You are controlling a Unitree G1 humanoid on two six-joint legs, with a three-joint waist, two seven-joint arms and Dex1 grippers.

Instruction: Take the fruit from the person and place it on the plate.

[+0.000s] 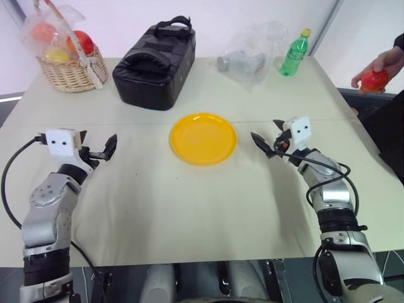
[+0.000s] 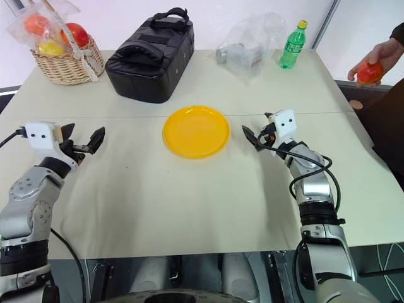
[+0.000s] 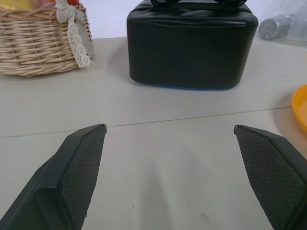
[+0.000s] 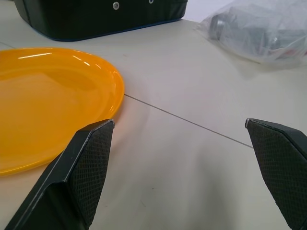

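Table (image 1: 189,214): one pale top, white wall behind.
Left gripper (image 1: 101,151): fingers spread wide, holding nothing.
Plate (image 1: 203,137): one, yellow, flat, between both grippers.
Right gripper (image 1: 268,146): spread wide, just beside the plate.
Fruit (image 1: 374,80): one, round, so it points no way, in the person's hand (image 1: 385,63), far right, well apart from the right gripper.

Lab-like test space; white table (image 1: 189,208); plain white walls; staged props.

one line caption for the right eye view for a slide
Person's hand offers the fruit while both open grippers flank the empty yellow plate.
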